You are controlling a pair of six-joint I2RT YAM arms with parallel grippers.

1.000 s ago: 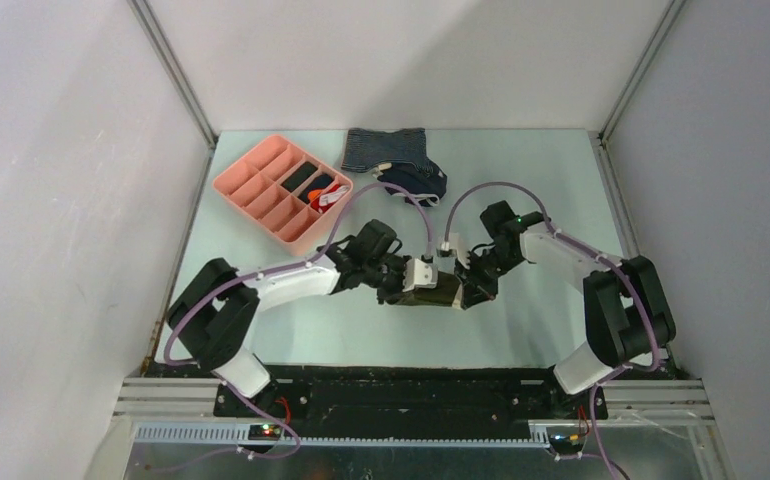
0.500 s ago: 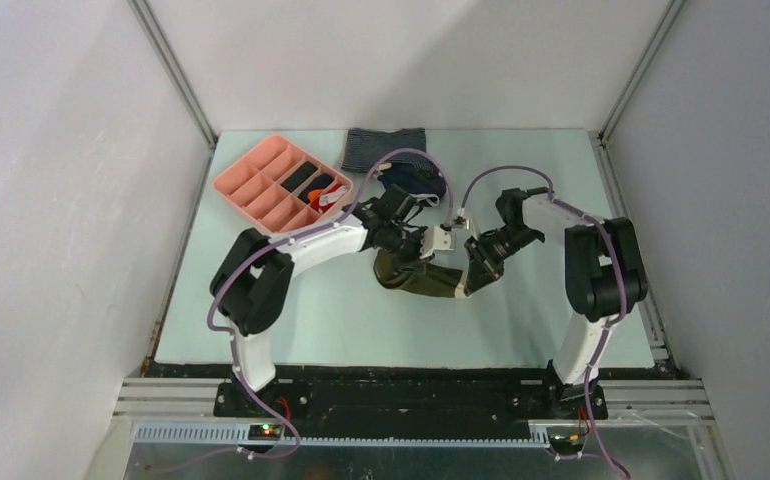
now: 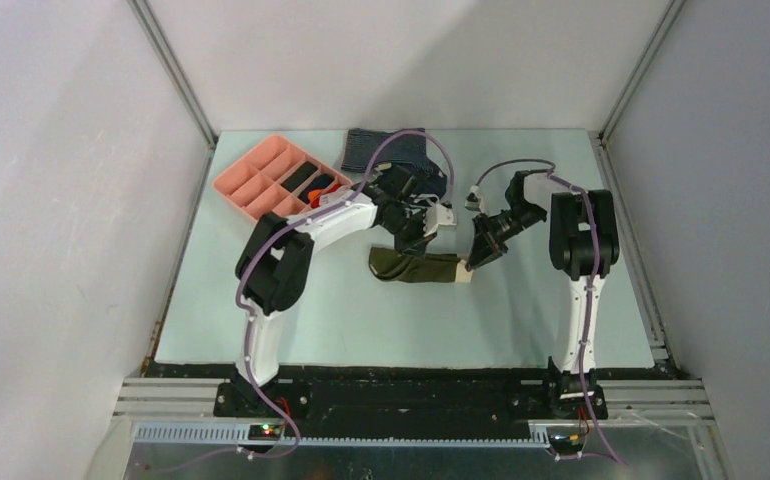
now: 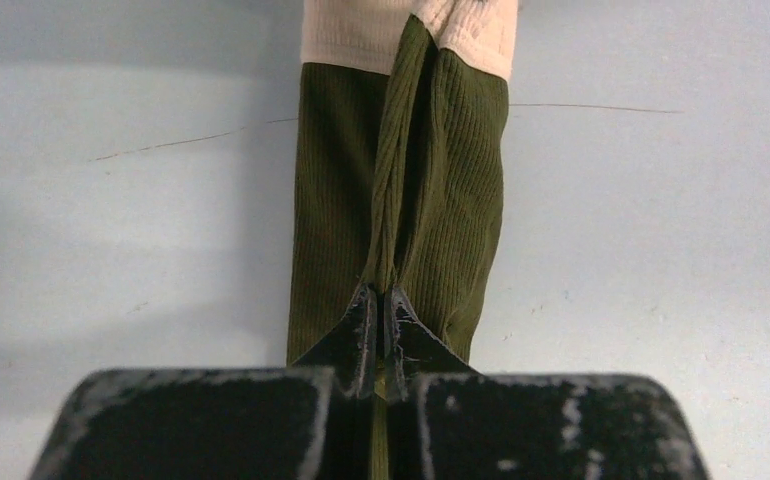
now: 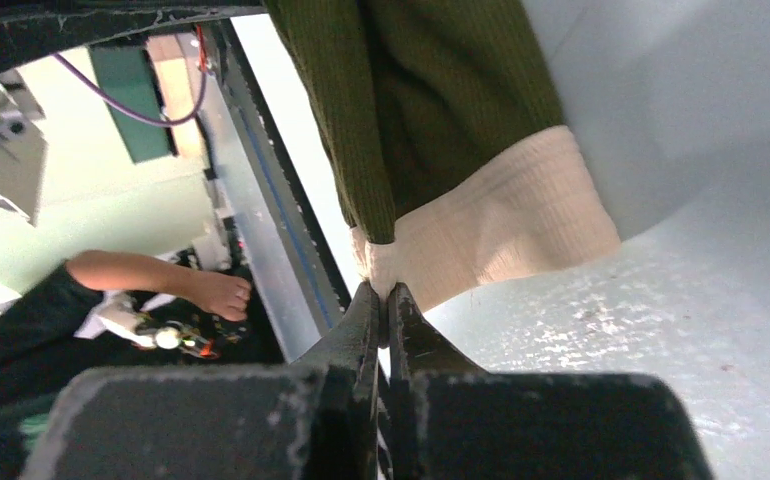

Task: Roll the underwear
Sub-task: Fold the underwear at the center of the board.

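The underwear (image 3: 416, 267), a dark olive ribbed cloth with a cream band (image 5: 501, 230) at one end, sits near the middle of the table (image 3: 341, 320), drawn out into a long narrow strip running left to right between the two claws. Whether it rests fully on the surface or is raised slightly cannot be told.

The left gripper (image 3: 410, 243) is closed on a raised fold of the olive cloth. In the left wrist view its fingertips (image 4: 366, 320) meet with the fold pinched between them, and the cloth stretches away from them towards the cream band at the far end. A little of the strip reaches past this claw to the left in the overhead view.

The right gripper (image 3: 470, 266) is closed on the cream band at the strip's right end. In the right wrist view its tips pinch the band's edge and the olive cloth runs upward out of the picture.

Both arms reach inward from opposite sides, their claws near each other over the strip.

Behind the left arm, at the far edge of the table, lie a blue-grey striped garment (image 3: 376, 147) and, just beside it, a navy garment (image 3: 433, 182), partly hidden by the arm. A pink divided tray (image 3: 246, 185) stands at the far left, with small dark and orange items in some compartments.
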